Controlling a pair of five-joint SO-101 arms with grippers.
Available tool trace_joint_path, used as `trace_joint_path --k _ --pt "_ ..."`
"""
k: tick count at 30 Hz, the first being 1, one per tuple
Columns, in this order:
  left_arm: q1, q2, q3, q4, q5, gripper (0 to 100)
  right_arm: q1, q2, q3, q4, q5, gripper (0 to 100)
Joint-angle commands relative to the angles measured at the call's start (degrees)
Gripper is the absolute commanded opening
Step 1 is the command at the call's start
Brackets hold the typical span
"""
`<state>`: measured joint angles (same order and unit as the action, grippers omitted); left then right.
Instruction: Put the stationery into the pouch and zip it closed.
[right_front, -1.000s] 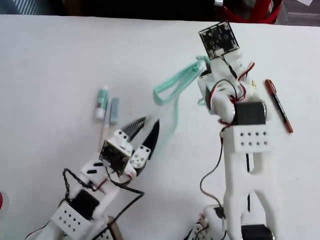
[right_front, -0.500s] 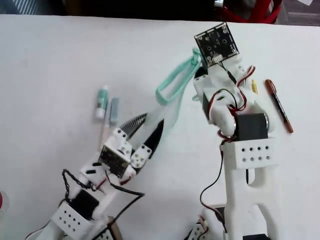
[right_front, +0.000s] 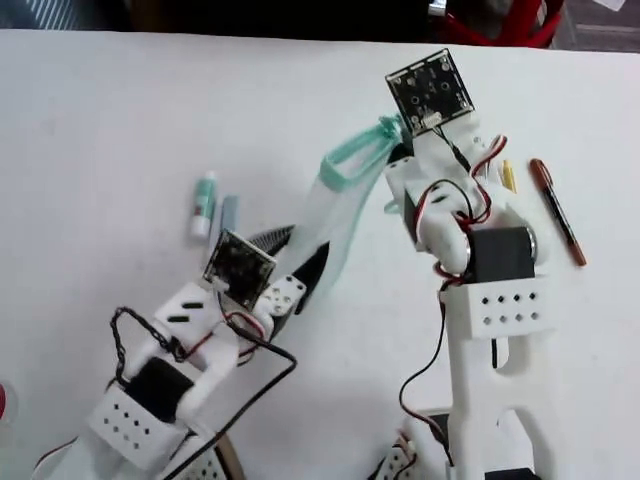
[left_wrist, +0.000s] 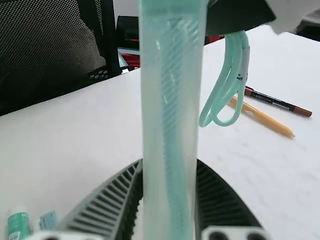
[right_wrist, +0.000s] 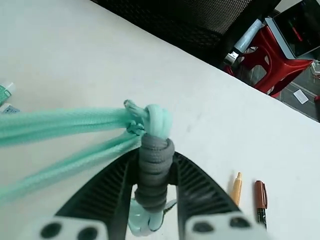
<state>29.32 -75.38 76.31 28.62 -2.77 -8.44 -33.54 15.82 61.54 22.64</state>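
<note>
While the pouch (right_front: 330, 215) hangs aloft, a marker (right_front: 556, 210) lies aside.

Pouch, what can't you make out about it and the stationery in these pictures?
1. Pouch contents: it is translucent and stretched between the left gripper and the right gripper, which clamps its cord; the high view cannot show whether anything is inside.
2. Zip open or shut: left wrist view, both ends cut off by the picture's edges.
3. Yellow pen: high view, mostly hidden by the right arm.
4. Green-capped tube: high view, too small to identify.
</note>
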Motion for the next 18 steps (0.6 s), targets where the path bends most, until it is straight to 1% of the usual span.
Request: trace_joint_path --k 1,3,5,7,11,15,16,18 --pt "-0.4 3.03 2.9 -9.05 0.53 15 -0.31 -1.8 -0.62 0.22 -0.35 1.8" --pt "-0.31 3.03 4.92 -13.27 0.53 16 -0.4 -1.89 -1.05 -0.22 -0.35 1.8" --pt "-0.22 3.38 4.84 -16.0 0.88 20 -0.66 -1.36 -4.04 -0.22 -0.35 1.8" --pt "-0.13 3.56 3.78 -18.46 0.7 22 -0.66 -0.92 -7.65 -0.22 -0.35 1.8" --pt "-0.4 8.92 -2.11 -16.44 0.62 22 -0.75 1.54 -14.15 2.15 -0.35 1.8" --pt "-2.07 22.46 -8.53 -15.82 0.97 22 -0.84 4.62 -16.97 5.05 -0.62 1.8" --pt "-2.42 25.71 -9.49 -15.82 0.97 22 -1.1 5.32 -16.97 5.49 -1.67 1.8" --pt "-2.68 30.46 -10.81 -15.82 1.05 19 -1.36 5.93 -16.0 5.93 -3.25 1.8"
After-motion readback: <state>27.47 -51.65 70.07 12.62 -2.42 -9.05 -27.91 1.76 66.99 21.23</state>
